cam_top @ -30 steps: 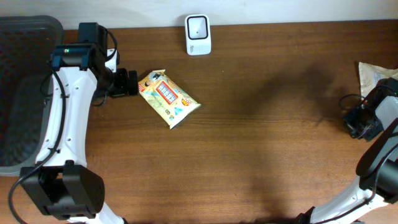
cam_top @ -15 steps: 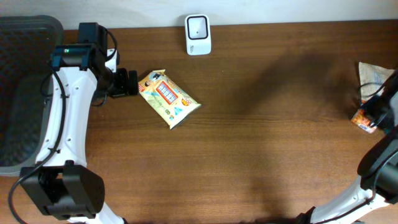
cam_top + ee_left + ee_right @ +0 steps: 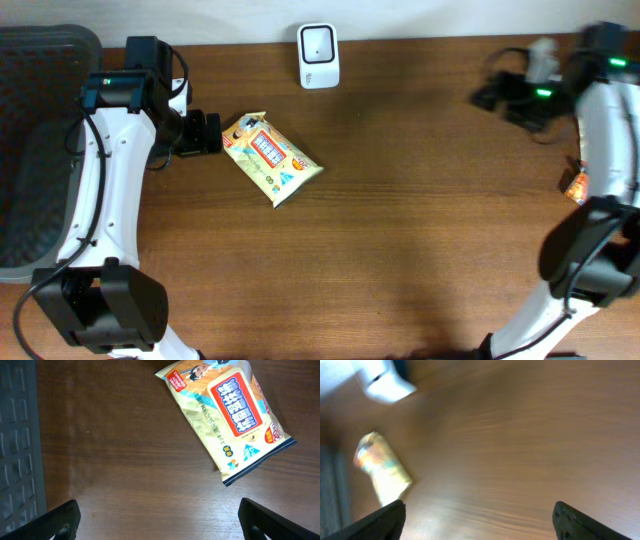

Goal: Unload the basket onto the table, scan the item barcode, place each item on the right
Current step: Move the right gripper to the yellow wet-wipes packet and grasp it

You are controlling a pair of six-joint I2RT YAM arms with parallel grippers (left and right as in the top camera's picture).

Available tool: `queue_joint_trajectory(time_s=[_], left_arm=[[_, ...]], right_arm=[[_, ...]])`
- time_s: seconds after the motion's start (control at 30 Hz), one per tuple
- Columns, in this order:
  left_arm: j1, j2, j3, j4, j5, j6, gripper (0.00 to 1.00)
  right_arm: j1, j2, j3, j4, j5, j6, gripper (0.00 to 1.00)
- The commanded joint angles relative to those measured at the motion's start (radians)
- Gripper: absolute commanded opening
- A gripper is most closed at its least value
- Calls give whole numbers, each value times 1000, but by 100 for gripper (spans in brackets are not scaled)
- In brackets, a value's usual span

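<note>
nothing grasped yet
my left tool (image 3: 212,133) and right tool (image 3: 479,522) gape empty; the slick snack packet (image 3: 270,158) may skid when pinched, barcode missing the scanner (image 3: 318,55).

A dark brown wood-grain counter (image 3: 400,230) fills nearly the whole overhead view, its grain running from 9 to 3 o'clock. Along the 12 o'clock edge runs a narrow pale strip (image 3: 450,18), wall or ledge, hard to tell which. At 9 o'clock a dark grey slotted bin (image 3: 60,38) stands at the counter's edge. The light is soft, with faint blurred shadows on the wood toward 1 o'clock.
</note>
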Motion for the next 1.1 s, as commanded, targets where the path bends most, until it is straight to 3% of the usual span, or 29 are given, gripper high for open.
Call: queue_joint_trajectory(time_s=[0.0,0.3,0.7,0.73,0.9,0.97,1.07], left_arm=[[2,-17,-3,0,-4,2,99],[2,-17,-3,0,-4,2,99],[2,-17,-3,0,-4,2,99],[2,-17,-3,0,-4,2,99],[2,-17,-3,0,-4,2,99],[2,-17,-3,0,-4,2,99],[2,-17,-3,0,-4,2,99]], right_arm=[[204,-2,-26,52,-12,-69,97],[605,132,-37,239,151,-54,99],[769,312,-37,529,161,-53,98],[783,333,-37,560,162,-49,88],[812,379,-37,600,275,68,68],[821,389,-37,591,295,82,50],[823,389,-37,568,326,136,33]])
